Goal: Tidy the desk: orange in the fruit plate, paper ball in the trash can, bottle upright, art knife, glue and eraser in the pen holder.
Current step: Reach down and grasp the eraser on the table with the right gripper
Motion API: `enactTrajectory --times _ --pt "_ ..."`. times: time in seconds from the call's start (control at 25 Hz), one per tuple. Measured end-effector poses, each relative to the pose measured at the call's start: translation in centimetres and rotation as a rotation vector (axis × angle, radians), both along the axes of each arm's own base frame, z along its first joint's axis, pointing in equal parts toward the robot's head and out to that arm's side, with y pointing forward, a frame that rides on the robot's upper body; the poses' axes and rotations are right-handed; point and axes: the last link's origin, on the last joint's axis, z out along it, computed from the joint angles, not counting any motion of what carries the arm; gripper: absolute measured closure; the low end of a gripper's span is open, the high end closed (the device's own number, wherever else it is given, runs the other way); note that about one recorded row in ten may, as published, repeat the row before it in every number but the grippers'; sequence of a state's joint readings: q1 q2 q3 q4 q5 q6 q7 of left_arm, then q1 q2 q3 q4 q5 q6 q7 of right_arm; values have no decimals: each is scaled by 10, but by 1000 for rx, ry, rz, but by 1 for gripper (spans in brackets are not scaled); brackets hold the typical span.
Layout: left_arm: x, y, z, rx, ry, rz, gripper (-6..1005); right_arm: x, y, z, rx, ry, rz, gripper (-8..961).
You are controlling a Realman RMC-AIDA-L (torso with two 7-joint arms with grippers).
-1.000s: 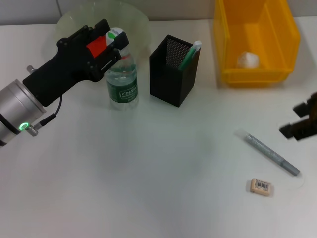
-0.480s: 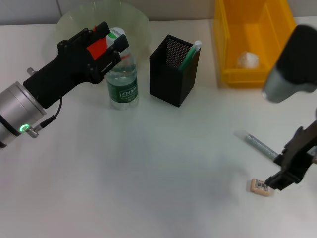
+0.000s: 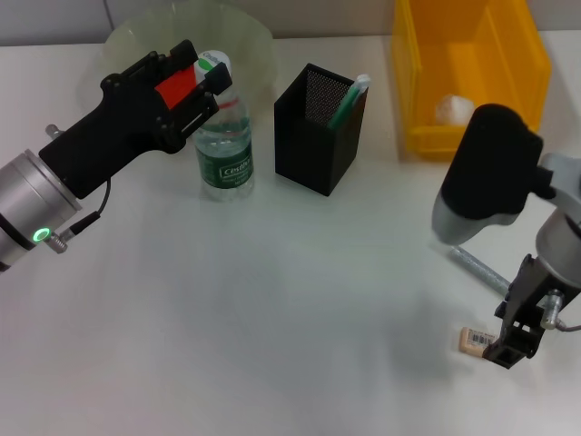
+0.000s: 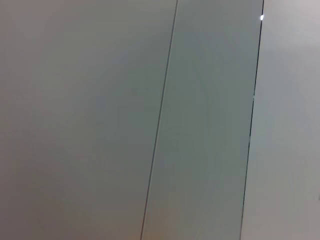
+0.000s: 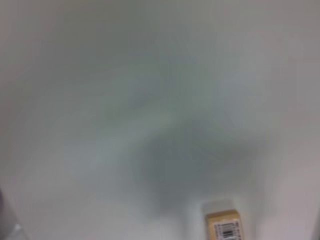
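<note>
Your right gripper (image 3: 510, 348) hangs right over the eraser (image 3: 477, 341), presumably lining up the pick; can't tell how wide its fingers are. The eraser's well away from the pen holder (image 3: 320, 129), with open desk between. The left gripper (image 3: 207, 80) sits by the upright bottle (image 3: 223, 150), grip unclear.

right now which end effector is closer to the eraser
Right. The right end effector hangs just beside the eraser at the near right of the desk; the left end effector is far across the desk, by the bottle.
</note>
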State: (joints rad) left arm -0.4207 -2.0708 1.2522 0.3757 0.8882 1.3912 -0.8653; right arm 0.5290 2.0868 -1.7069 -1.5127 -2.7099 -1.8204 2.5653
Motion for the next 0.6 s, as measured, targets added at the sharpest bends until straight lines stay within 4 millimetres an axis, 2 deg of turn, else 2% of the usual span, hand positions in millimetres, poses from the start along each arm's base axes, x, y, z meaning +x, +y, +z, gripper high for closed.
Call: enactTrajectory --times 0.48,0.6 --pt "-2 -1 -1 1 3 8 440 2 -1 -18 -25 -36 36 413" --pt "-2 -1 -1 1 3 8 440 3 -2 -19 -32 -39 37 443"
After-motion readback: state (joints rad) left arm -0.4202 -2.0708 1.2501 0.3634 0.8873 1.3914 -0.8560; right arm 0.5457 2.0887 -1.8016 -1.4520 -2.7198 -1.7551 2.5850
